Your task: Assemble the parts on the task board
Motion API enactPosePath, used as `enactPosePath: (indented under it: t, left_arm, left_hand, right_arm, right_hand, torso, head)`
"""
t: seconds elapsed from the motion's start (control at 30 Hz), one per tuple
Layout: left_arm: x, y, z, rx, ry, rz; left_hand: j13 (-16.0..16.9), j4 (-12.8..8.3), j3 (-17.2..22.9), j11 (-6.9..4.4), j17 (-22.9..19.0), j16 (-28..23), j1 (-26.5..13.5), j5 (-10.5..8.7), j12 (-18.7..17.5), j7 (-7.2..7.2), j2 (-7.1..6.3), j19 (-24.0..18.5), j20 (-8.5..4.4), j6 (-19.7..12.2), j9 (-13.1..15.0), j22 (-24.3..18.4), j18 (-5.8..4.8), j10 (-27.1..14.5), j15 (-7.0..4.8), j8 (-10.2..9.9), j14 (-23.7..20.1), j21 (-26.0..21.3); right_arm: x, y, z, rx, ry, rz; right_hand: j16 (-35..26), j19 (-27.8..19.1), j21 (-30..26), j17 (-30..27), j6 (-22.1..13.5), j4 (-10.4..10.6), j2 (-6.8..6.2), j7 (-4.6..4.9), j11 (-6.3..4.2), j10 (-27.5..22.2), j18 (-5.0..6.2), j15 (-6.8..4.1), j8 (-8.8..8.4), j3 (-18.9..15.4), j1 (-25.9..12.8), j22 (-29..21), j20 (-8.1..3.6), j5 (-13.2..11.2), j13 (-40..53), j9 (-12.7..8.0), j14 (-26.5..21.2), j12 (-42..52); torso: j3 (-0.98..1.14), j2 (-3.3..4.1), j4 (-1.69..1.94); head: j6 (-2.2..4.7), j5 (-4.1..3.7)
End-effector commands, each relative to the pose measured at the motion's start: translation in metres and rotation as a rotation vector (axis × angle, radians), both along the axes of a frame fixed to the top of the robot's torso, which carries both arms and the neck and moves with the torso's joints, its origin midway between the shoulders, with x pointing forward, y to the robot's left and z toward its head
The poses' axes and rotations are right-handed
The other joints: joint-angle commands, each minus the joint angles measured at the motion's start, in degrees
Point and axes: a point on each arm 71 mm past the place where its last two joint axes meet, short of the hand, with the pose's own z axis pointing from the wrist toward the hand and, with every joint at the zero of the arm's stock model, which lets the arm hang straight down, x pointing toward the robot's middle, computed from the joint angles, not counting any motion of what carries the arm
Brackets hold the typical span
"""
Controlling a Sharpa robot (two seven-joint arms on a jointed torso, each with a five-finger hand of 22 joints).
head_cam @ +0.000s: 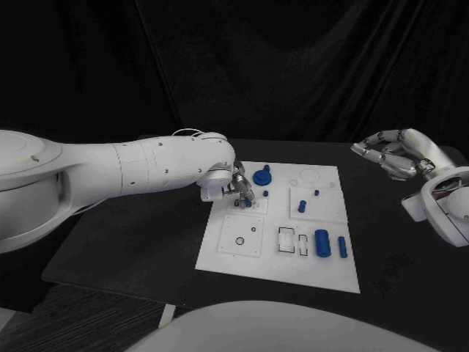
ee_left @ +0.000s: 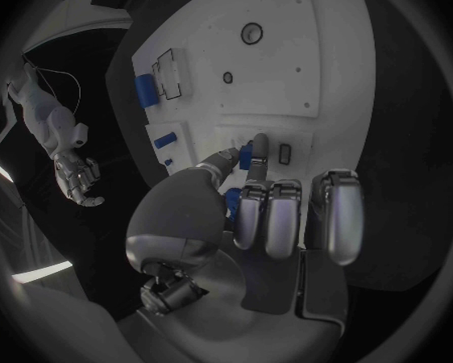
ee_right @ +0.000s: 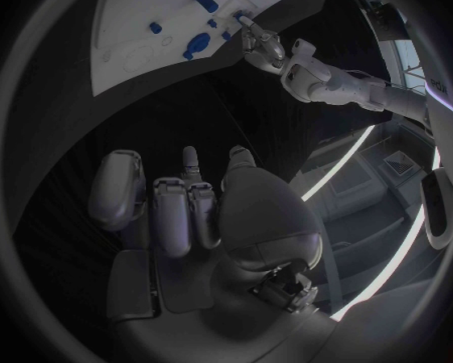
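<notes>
Nearest to the robot, on the task board (head_cam: 245,260), a long blue cylinder (head_cam: 321,243) and a thinner blue bar (head_cam: 342,247) are lying side by side on the near right part, next to two small slots. To their left a square plate with a little hole (head_cam: 241,235) is sitting flat. A bit farther back, the left hand (head_cam: 231,188) is reaching over the board's left side and pinching a small blue part (ee_left: 246,160) between its thumb and a finger, right at a raised square block. It looks like the robot is fitting this part into the board, so the next move is probably pushing it straight down and letting go. The left wrist view is showing this pinch up close, which the head view is not making clear. Just behind the hand, a round blue knob (head_cam: 261,177) is standing on the board, and small blue pegs (head_cam: 301,205) are sticking up to the right. Off to the far right, well away from the board, the right hand (head_cam: 396,155) is hanging in the air with fingers curled in, holding nothing.
</notes>
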Motion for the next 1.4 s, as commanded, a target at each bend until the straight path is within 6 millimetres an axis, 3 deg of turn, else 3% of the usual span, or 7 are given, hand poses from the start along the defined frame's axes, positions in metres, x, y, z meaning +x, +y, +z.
enactPosePath:
  t: [0.03,1.4]
  left_arm:
    - [-0.0002,-0.0024,-0.0006,-0.016,0.000,-0.014]
    - [-0.0004,-0.0009,-0.0079,-0.016,0.023,-0.025]
  left_hand:
    - [14.7,-0.4,4.4,-0.75,15.2,0.8,-0.5,1.90,0.1,-1.05,0.08,0.4,-0.87,-0.4,1.3,10.5,-0.91,6.3,-0.93,0.8,6.8,-0.9]
    - [14.7,-0.3,5.3,-0.51,15.2,0.8,-0.7,1.32,0.1,-0.79,-0.12,0.0,-0.76,-1.1,1.5,10.2,-0.75,6.3,-0.75,0.5,6.8,-1.6]
  right_arm:
    - [-0.0002,-0.0005,-0.0023,-0.009,0.017,-0.009]
    - [0.0004,-0.0011,-0.0063,-0.021,0.053,-0.011]
  right_hand:
    - [0.1,-0.3,-0.9,8.6,0.5,0.2,0.25,0.21,-0.11,3.8,-0.87,-0.25,0.31,-0.4,1.8,9.5,-0.06,0.9,11.6,-0.7,4.6,-0.4]
    - [0.0,-0.4,-1.2,8.4,0.4,0.2,0.34,0.23,-0.10,3.6,-0.81,-0.25,0.23,-0.3,1.8,9.4,-0.05,0.8,11.4,-0.8,4.5,-0.5]
  torso:
    - [0.00,-0.03,0.01]
    - [-0.02,0.00,0.03]
  head:
    - [-0.01,0.03]
    - [-0.01,0.22]
